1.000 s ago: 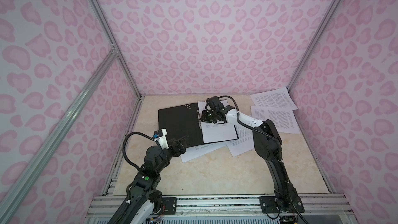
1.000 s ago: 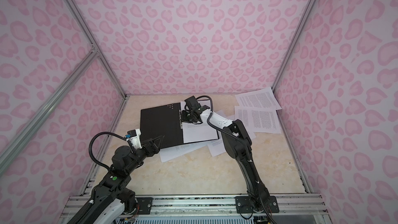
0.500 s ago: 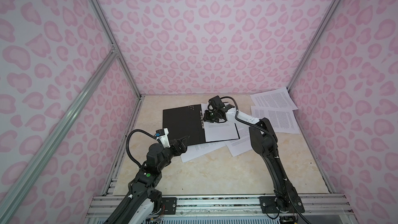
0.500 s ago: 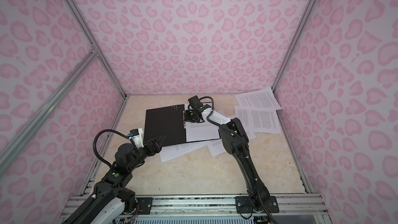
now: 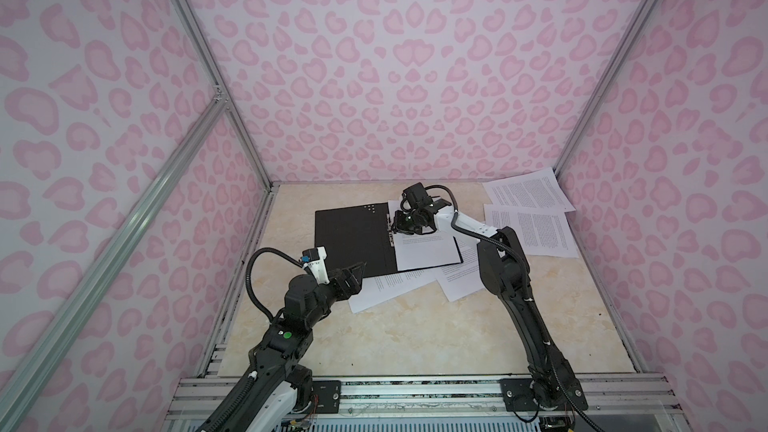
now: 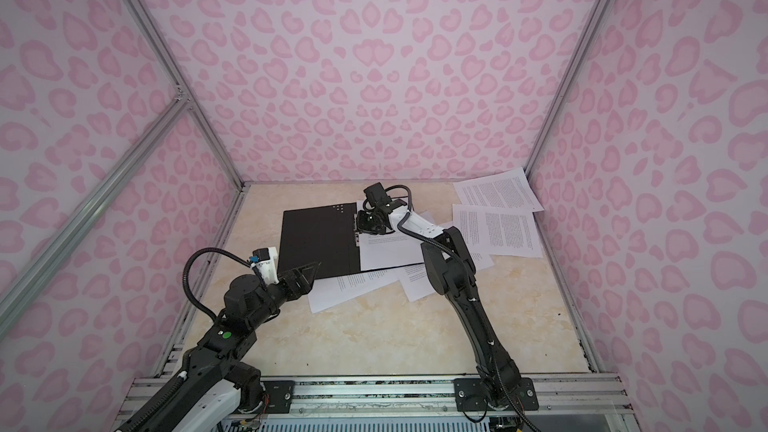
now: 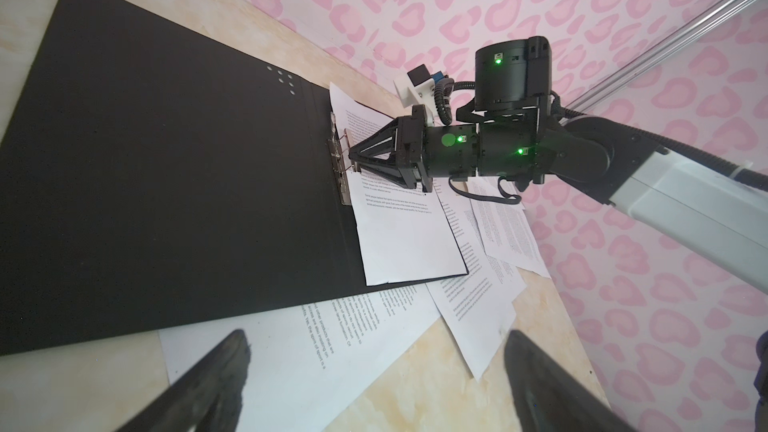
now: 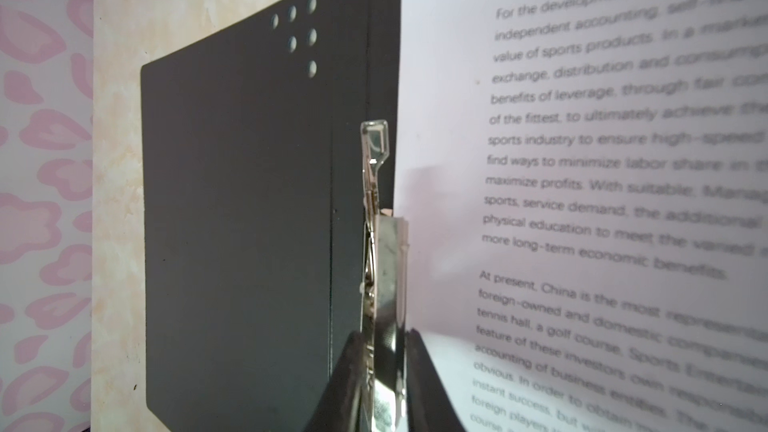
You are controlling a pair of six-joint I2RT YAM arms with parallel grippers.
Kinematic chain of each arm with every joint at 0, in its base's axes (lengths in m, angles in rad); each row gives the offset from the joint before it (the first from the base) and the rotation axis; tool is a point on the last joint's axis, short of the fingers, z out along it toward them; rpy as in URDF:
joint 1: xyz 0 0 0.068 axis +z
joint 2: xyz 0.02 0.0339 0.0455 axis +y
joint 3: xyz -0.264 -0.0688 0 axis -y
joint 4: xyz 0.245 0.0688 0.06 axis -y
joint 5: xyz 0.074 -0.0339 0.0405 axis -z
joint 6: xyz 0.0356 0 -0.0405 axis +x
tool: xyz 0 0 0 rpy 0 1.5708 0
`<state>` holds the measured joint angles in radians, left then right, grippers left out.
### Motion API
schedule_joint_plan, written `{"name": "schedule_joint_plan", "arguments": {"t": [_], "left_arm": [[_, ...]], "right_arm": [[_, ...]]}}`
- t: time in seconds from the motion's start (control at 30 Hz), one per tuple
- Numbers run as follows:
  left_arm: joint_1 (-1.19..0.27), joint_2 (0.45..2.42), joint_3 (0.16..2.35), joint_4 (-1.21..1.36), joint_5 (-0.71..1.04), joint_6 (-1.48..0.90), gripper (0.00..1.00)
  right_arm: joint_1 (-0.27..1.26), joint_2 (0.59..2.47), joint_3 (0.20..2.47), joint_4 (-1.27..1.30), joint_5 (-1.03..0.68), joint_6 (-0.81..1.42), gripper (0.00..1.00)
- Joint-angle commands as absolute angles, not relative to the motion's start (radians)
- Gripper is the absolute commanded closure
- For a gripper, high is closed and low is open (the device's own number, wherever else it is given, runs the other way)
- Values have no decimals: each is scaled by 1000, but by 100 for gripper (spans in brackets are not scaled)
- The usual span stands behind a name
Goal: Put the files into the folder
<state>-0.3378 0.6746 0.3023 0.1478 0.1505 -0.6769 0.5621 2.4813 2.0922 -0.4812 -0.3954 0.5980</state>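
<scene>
The folder lies open on the table with its black inside up. One of the files rests on its right half, beside the metal clip at the spine. My right gripper is opening slightly around that clip, a finger on each side of it. Other files lie loose: two stick out from under the folder's front edge, and two lie at the back right. My left gripper hangs open over the folder's near corner, holding nothing.
Pink patterned walls with aluminium posts close in the table on three sides. The far-right sheet leans against the right wall. A metal rail with the arm bases runs along the front edge. Bare marble-look tabletop lies in front of the papers.
The folder and the sheet on it have slid a little to the right with my right gripper. My left gripper has crept slightly forward and stayed open.
</scene>
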Motion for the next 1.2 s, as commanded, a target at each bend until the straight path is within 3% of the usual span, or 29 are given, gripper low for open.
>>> {"name": "schedule_joint_plan", "arguments": {"t": [0.0, 0.07, 0.13, 0.6, 0.8, 1.0, 1.17], "left_arm": [[-338, 671, 319, 156, 162, -668, 3], [-338, 674, 323, 147, 170, -672, 3], [-337, 687, 337, 130, 187, -669, 3], [-337, 897, 448, 18, 351, -663, 2], [-337, 825, 462, -247, 312, -696, 0], [-338, 731, 307, -255, 327, -813, 1], [-337, 762, 239, -192, 356, -848, 0]], "right_arm": [[567, 2485, 2096, -505, -399, 576, 62], [576, 2468, 2096, -536, -358, 557, 46], [584, 2445, 2096, -573, -314, 540, 39], [738, 2207, 1971, -737, 16, 363, 33], [786, 1935, 1552, -546, -131, 370, 32], [802, 1776, 1165, -298, -284, 445, 33], [808, 1763, 1050, -175, -323, 468, 34]]}}
